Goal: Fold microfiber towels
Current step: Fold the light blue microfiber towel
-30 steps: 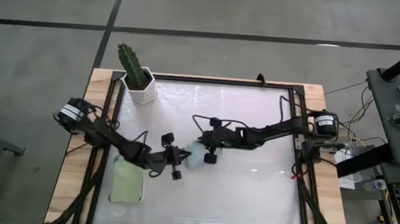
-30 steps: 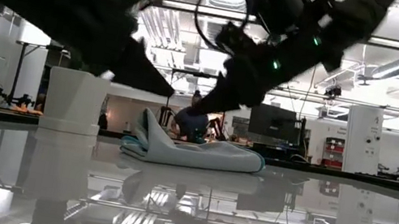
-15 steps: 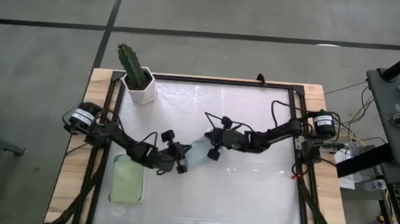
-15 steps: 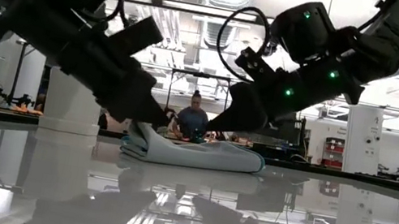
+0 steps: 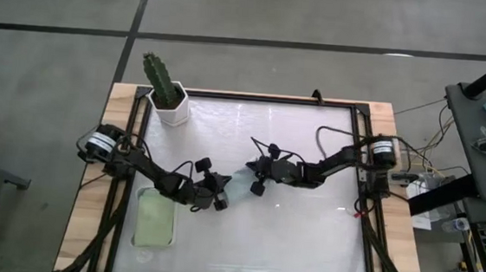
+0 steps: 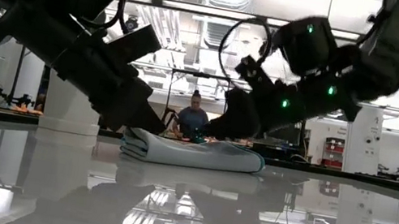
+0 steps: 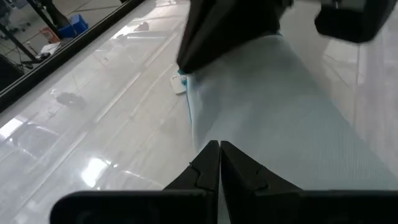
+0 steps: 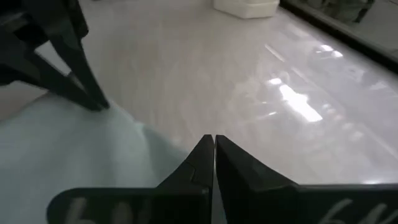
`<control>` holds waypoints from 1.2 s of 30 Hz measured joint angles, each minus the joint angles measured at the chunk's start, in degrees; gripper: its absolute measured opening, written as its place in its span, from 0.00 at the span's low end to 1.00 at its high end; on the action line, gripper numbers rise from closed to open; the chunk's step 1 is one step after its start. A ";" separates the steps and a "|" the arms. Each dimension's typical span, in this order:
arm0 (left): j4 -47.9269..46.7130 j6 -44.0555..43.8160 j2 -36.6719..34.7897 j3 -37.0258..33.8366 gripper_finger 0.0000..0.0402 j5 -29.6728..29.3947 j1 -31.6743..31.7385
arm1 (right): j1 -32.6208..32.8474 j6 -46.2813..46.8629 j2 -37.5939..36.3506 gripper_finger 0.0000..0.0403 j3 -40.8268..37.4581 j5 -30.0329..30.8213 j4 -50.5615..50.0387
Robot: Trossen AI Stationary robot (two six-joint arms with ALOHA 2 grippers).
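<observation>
both sets of jaws are pinched fully closed, each resting on the pale blue towel (image 6: 192, 153). left gripper (image 5: 223, 193) and right gripper (image 5: 252, 176) are meeting over it from opposite sides. the towel is lying folded on the desk (image 5: 305, 236), well apart from the cactus pot (image 5: 172, 106), near the sage green towel (image 5: 154, 222).

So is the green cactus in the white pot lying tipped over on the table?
No, in the high view the green cactus stands upright in its white pot at the table's far left corner.
</observation>
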 joint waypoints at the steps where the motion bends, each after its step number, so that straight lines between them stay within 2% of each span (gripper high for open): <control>1: -0.11 -0.01 0.00 0.00 0.00 0.00 0.00 | 0.00 0.38 1.63 0.02 0.02 -0.32 1.95; 5: -1.66 -2.02 0.00 0.00 0.00 0.05 0.07 | 0.00 2.26 5.47 0.02 0.63 -0.26 3.83; 12: -6.09 -5.86 0.00 -0.07 0.00 0.07 0.37 | -0.01 1.26 5.90 0.02 0.66 1.25 2.22; 23: -6.63 -6.66 -0.31 0.04 0.00 0.08 0.37 | -0.60 0.75 0.86 0.02 -0.13 3.11 -3.01; 30: -6.66 -4.31 -3.66 0.51 0.00 1.03 0.22 | 0.25 1.94 -4.57 0.02 -0.17 -0.04 -5.38; 36: -6.56 -3.84 -5.85 0.88 0.00 3.34 0.13 | 1.53 2.95 -4.27 0.02 -0.17 -2.11 -2.51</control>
